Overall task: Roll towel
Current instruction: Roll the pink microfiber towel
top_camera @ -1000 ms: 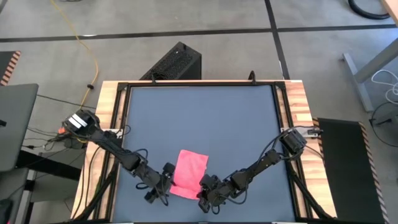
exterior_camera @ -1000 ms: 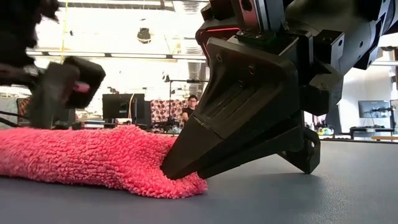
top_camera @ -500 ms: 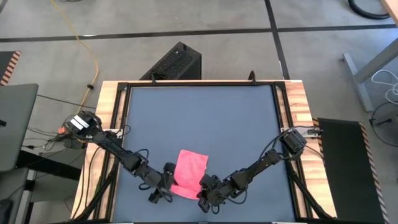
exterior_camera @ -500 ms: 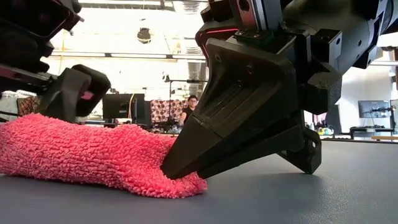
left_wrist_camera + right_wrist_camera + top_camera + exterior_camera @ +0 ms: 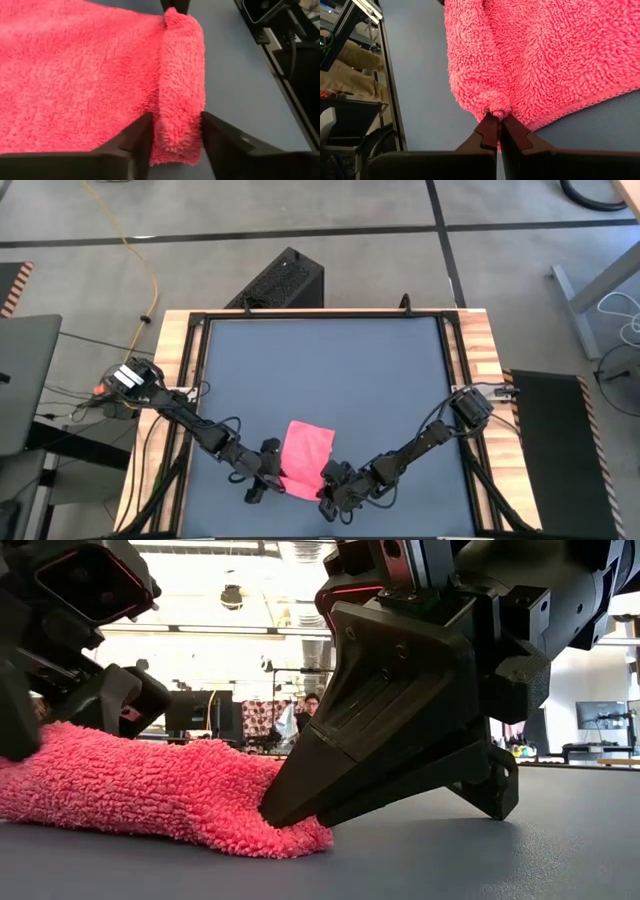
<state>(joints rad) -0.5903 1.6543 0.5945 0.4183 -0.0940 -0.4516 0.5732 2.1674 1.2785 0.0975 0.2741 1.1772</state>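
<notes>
The pink towel (image 5: 307,458) lies flat on the dark tabletop (image 5: 320,370) near its front edge. The near edge is turned over into a narrow roll (image 5: 182,75). My left gripper (image 5: 262,472) is at the roll's left end, its fingers closed against the roll's two sides (image 5: 176,117). My right gripper (image 5: 328,492) is shut on the roll's right end (image 5: 496,120) and fills the middle of the low view (image 5: 268,815). My left gripper has the left end of the rolled edge (image 5: 177,135) between its two fingers, one on each side. The fingers slant down from the table's left and lie along the roll. The roll rests on the table. My right gripper pinches a small tuft at the right end of the rolled edge (image 5: 495,111) between its fingertips. It slants down from the table's right. That end lies on the tabletop (image 5: 290,835).
Bare tabletop stretches from the towel to the far edge. Wooden rails (image 5: 175,380) run along both sides. A black box (image 5: 285,280) stands on the floor beyond the far edge. A person (image 5: 312,710) sits far off in the room behind.
My left gripper has rolled about its own pointing line while staying at the towel's left end. That end of the towel has humped up a little. My right gripper and the towel's right end have kept still.
</notes>
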